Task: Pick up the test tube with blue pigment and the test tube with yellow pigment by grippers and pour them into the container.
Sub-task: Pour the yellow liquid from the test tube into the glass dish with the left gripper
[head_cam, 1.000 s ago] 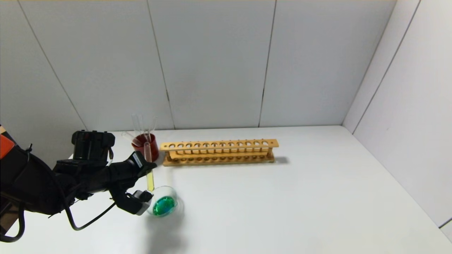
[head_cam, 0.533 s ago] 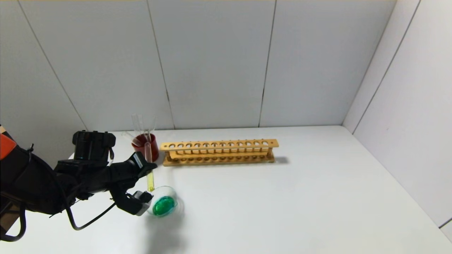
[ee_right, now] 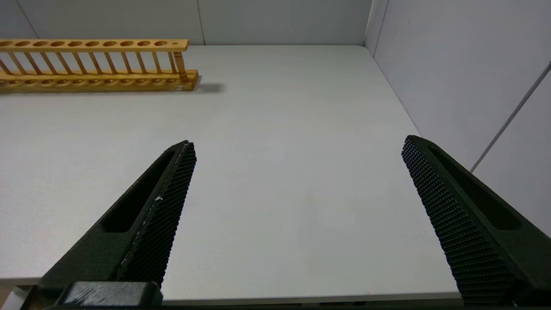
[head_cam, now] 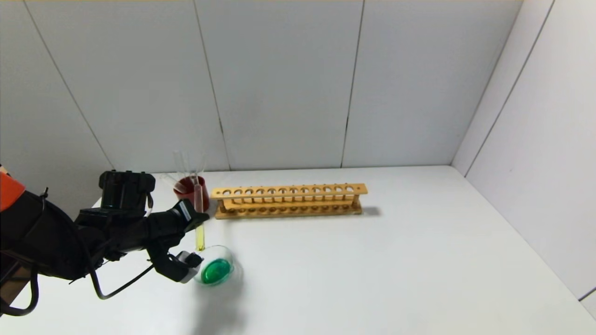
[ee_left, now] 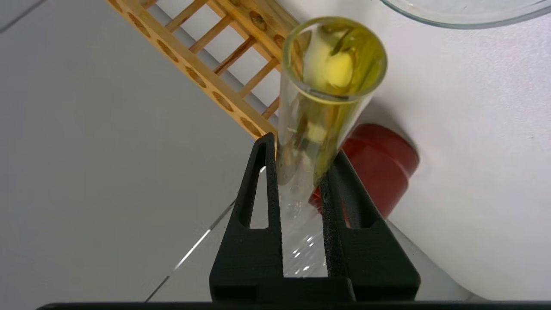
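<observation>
Here the left gripper clamps the test tube with yellow pigment, its lower finger seemingly hiding the container rim.

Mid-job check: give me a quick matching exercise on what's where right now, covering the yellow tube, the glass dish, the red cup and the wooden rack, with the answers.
Things:
1. test tube with yellow pigment
2. container
3. red cup
4. wooden rack

States:
A. stands on the table with every hole empty
B. holds a pool of green liquid
C. clamped mouth-down in the left gripper, over the dish
D. has clear, colourless tubes leaning in it

Pairs: 1-C, 2-B, 3-D, 4-A

The right gripper is open over bare table, away from all four.
</observation>
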Available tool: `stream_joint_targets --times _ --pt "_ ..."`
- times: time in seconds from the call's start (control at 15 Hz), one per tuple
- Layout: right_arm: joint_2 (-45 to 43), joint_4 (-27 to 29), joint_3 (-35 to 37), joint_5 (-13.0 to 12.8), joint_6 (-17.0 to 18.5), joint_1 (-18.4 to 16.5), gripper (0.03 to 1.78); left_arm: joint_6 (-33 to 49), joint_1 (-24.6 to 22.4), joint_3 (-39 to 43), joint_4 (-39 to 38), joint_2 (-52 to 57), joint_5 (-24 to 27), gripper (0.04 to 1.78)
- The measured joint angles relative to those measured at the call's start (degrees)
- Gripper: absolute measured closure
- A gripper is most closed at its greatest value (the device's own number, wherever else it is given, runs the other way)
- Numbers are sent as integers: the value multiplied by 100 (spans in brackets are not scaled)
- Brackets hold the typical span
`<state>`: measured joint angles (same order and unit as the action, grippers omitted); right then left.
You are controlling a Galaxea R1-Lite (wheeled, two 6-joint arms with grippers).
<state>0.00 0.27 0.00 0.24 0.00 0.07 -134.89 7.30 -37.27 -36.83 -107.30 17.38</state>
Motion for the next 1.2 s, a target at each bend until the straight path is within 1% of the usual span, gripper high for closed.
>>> stream_joint_targets --times 0.27,0.4,1.2 --pt "0 0 0 0 0 2 6 -54 93 0 4 13 2 151" --pt "0 0 0 0 0 2 6 -232 149 33 10 57 0 151" --pt "0 0 0 0 0 2 6 -552 123 37 -10 206 -77 151"
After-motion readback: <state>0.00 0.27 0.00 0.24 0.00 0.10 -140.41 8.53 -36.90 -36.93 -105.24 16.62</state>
